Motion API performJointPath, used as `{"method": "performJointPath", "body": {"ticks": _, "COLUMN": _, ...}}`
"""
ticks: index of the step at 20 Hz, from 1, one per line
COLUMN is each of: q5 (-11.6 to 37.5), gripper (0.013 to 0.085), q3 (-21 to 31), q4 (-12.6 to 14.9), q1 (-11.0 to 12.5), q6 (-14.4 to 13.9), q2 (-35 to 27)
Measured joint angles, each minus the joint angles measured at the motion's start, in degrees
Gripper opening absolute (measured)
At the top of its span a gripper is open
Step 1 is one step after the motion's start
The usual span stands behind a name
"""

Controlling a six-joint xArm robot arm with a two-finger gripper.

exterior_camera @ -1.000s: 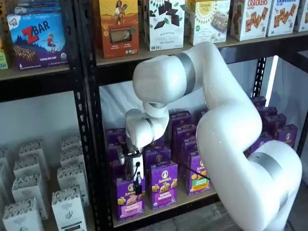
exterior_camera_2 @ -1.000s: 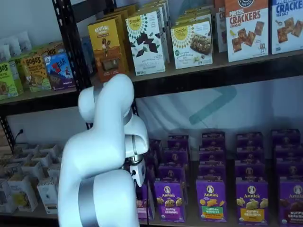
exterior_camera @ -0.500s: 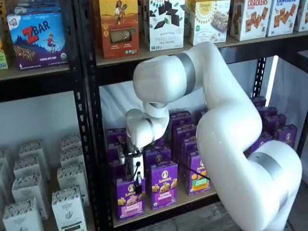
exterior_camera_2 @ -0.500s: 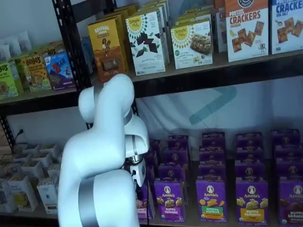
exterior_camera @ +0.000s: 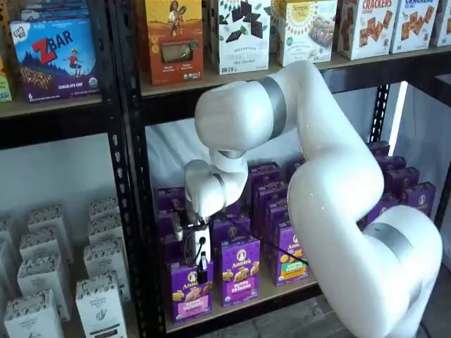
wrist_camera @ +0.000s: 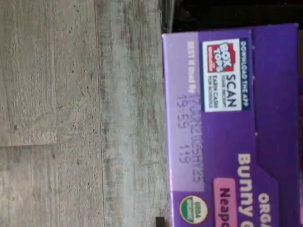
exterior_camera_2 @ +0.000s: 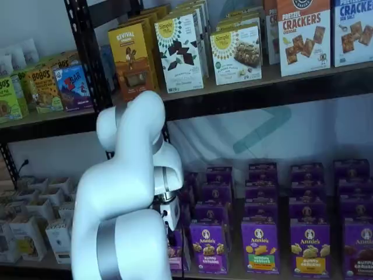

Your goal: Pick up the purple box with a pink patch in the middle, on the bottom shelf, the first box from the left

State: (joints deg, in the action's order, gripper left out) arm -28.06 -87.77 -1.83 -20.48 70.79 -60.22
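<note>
The purple box (exterior_camera: 189, 292) with a pink patch stands at the front left of the bottom shelf (exterior_camera: 276, 290). In a shelf view only its edge (exterior_camera_2: 177, 258) shows past the arm. The wrist view shows its top flap (wrist_camera: 227, 127) close up, with a Box Tops mark and a pink label. My gripper (exterior_camera: 201, 266) reaches down over the box's top edge. Only one black finger shows against the box, so I cannot tell whether it is open or shut. In the other shelf view the gripper's white body (exterior_camera_2: 170, 213) shows and the fingers are mostly hidden.
More purple Annie's cartons (exterior_camera: 239, 270) stand in rows to the right and behind (exterior_camera_2: 259, 245). A black rack post (exterior_camera: 134, 211) rises left of the box. White cartons (exterior_camera: 99, 296) fill the neighbouring bay. Grey wood floor (wrist_camera: 71, 118) lies below the shelf's front edge.
The gripper has stayed in place at the box. The box has not moved.
</note>
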Motion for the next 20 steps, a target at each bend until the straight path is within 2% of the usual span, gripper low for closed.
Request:
{"method": "performJointPath", "body": {"ticks": 4, "q5": -0.1, "gripper": 0.0490, "q3": -0.1, "q4": -0.1, "q1": 0.0, "q6": 0.1, "q2": 0.0}}
{"method": "performJointPath", "body": {"ticks": 6, "q5": -0.2, "gripper": 0.0410, "q3": -0.2, "q4": -0.2, "q1": 0.0, "q6": 0.2, "q2": -0.1}}
{"method": "performJointPath", "body": {"ticks": 7, "q5": -0.2, "gripper": 0.0410, "q3": -0.3, "q4": -0.1, "q1": 0.0, "q6": 0.1, "q2": -0.2}}
{"method": "performJointPath", "body": {"ticks": 8, "q5": -0.3, "gripper": 0.0370, "q3": -0.3, "q4": -0.1, "q1": 0.0, "q6": 0.1, "q2": -0.2}}
{"method": "performJointPath", "body": {"ticks": 14, "q5": -1.1, "gripper": 0.0370, "q3": -0.6, "q4": 0.4, "q1": 0.1, "q6": -0.3, "q2": -0.2}}
{"method": "performJointPath", "body": {"ticks": 20, "q5": 0.1, "gripper": 0.0370, "q3": 1.8, "q4": 1.1, "q1": 0.2, "q6": -0.8, "q2": 1.3}}
